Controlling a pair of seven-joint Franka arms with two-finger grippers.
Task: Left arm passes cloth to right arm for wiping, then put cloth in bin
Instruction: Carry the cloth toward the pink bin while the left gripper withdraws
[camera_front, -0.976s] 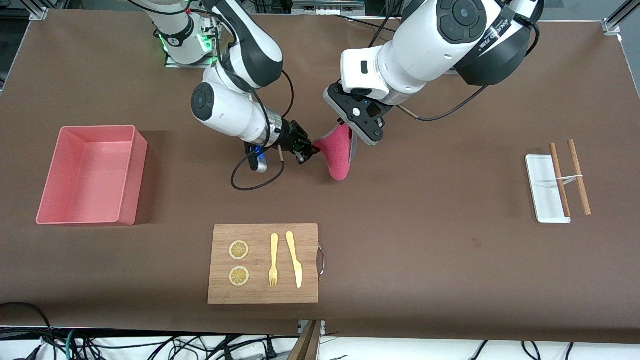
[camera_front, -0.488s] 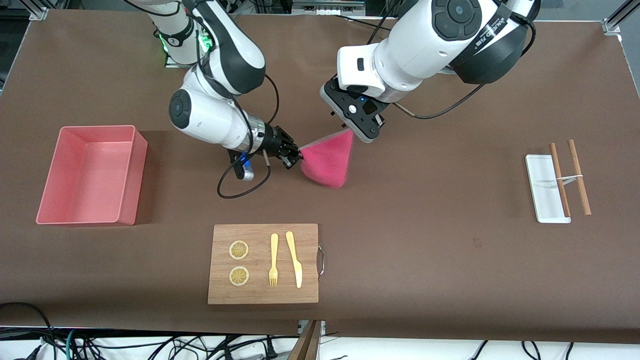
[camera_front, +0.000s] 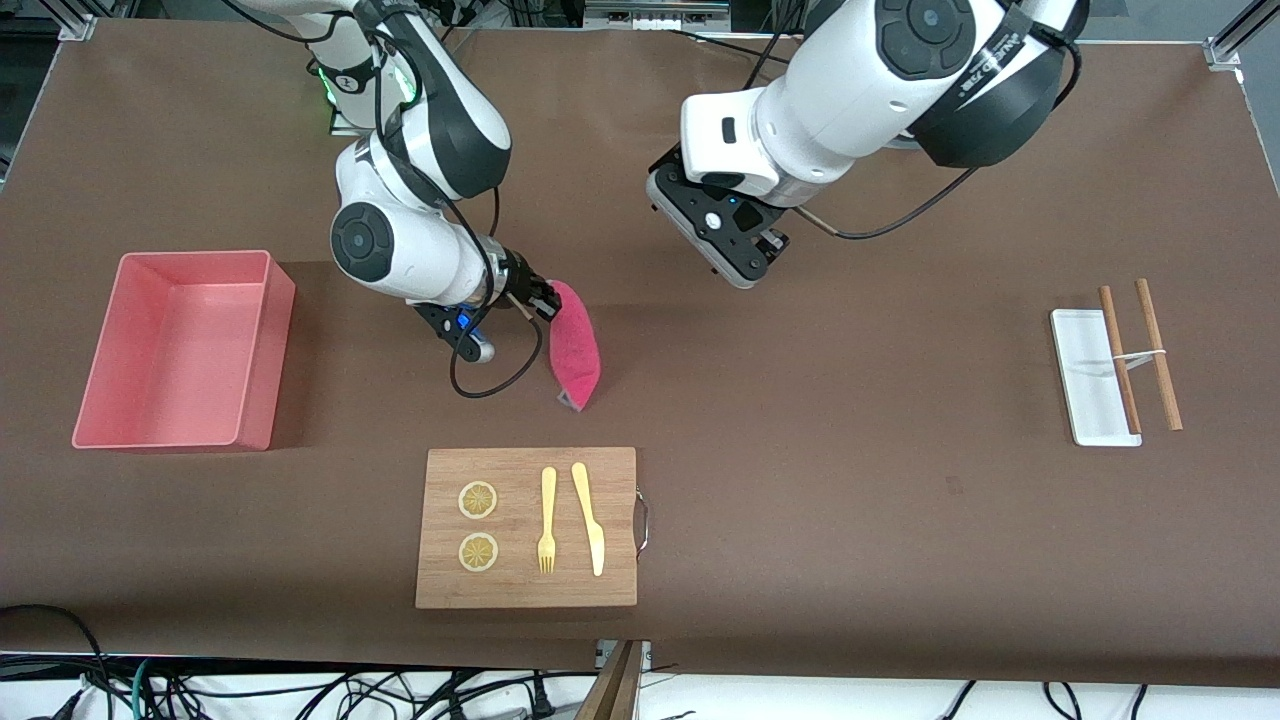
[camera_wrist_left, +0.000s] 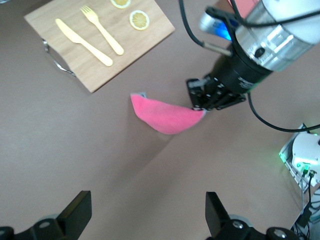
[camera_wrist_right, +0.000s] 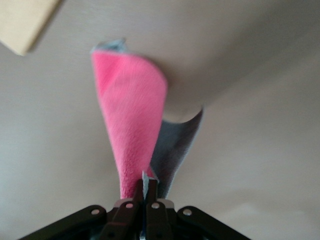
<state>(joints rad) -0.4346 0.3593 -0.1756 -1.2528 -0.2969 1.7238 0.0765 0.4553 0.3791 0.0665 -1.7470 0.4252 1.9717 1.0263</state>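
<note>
The right gripper (camera_front: 541, 301) pinches the pink cloth (camera_front: 575, 345) by one corner, hanging over the table just beyond the cutting board (camera_front: 526, 527). The left gripper (camera_wrist_left: 145, 220), fingers spread wide and empty, hovers over the table nearby.

the magenta cloth (camera_front: 575, 345) hangs folded above the table, well apart from the empty salmon-pink bin (camera_front: 180, 350).

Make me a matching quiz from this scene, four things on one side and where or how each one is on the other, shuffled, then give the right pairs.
Things:
1. cloth
2. left gripper
3. bin
4. fork

States:
A. lies on the cutting board
B. open, holding nothing
C. hangs from the right gripper
D. stands at the right arm's end of the table

Pairs: 1-C, 2-B, 3-D, 4-A
</note>
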